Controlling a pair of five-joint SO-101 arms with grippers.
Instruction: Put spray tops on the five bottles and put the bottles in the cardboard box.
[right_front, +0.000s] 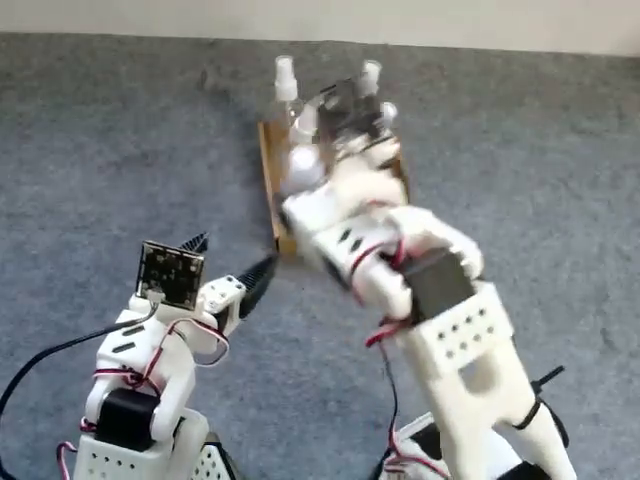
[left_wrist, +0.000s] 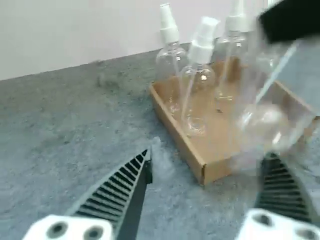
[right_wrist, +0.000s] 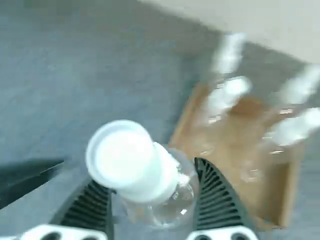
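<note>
Nearest, the left gripper (right_front: 231, 257) hangs empty, jaws apart; beyond it the right gripper (right_wrist: 157, 202) clamps a clear plastic bottle (right_wrist: 169, 196), white spray top (right_wrist: 121, 157) upward, over the near edge of a shallow brown cardboard box (left_wrist: 176, 132) holding four capped bottles (left_wrist: 198, 86).

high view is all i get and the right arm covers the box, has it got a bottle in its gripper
Observer: yes, in the right wrist view the right gripper is shut on a bottle, with a white spray top on it.
Operator: is it inside the box yet
Observer: the left wrist view has the bottle tilted at the near end of the cardboard box; i cannot tell whether it is past the wall or touches the bottom.
</note>
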